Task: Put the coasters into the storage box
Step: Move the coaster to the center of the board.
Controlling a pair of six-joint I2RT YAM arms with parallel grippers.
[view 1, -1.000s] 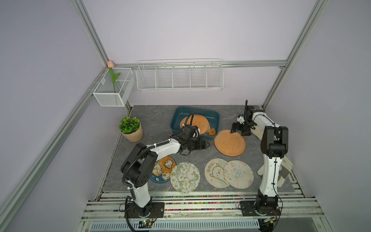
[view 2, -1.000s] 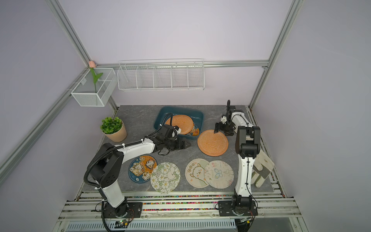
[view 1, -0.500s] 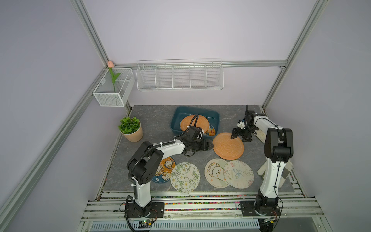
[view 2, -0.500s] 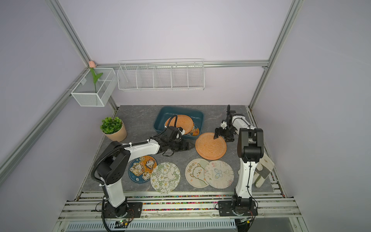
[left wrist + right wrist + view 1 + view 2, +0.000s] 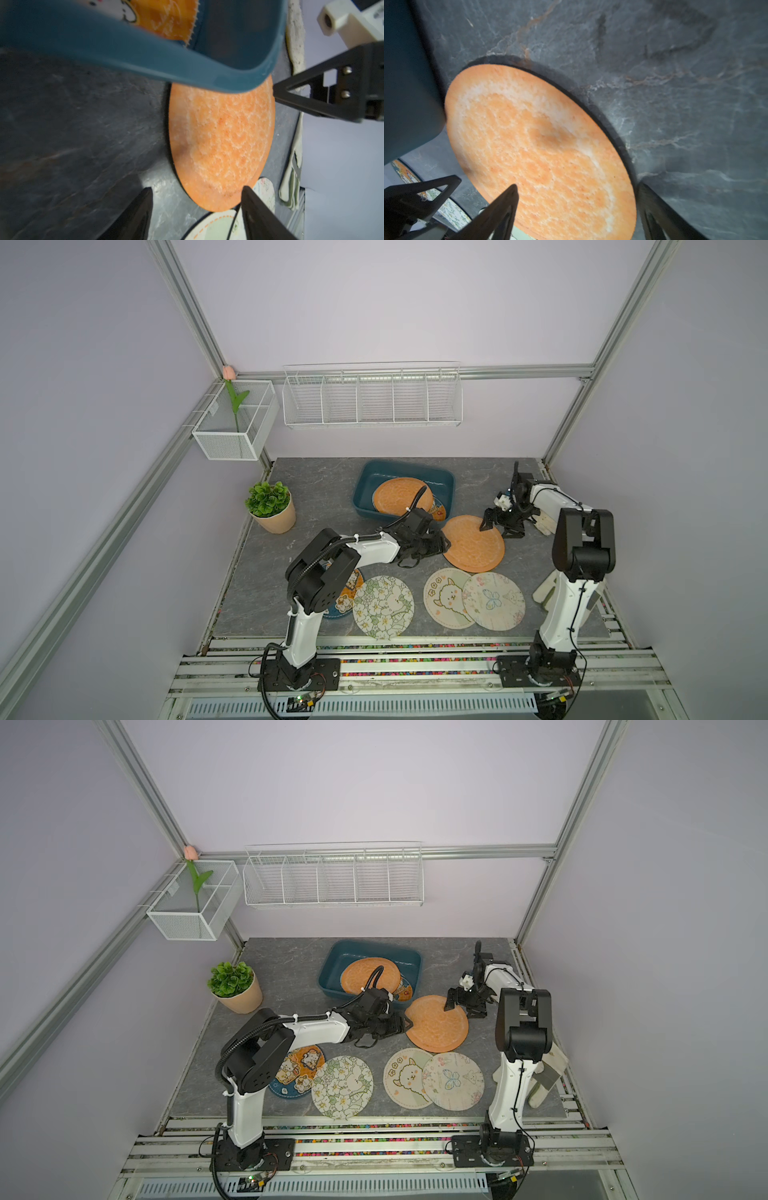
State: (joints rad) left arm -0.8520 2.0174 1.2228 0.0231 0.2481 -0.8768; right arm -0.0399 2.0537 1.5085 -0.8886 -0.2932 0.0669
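In both top views the teal storage box sits toward the back of the grey marbled desk. A boxed orange coaster lies inside it over a printed coaster whose print is too small to read. Just beside the box's near corner lies a loose orange coaster, with the left hand at one edge and the right hand at the opposite edge. Along the front lie a bear coaster, a floral coaster, and a sheep coaster overlapped by a butterfly coaster. An off-white glove lies by the right arm's post.

In the left wrist view the left hand is released. Its dark fingers stand well apart with the loose orange coaster's rim between them, grasping nothing. The box wall is close by. A fingertip of the right hand is at the far rim; whether it touches I cannot tell.

In the right wrist view the right hand is also released. One of its fingers is over the coaster and the other is over bare desk past its rim. A dark shadow runs along that rim; whether it is lifted I cannot tell.
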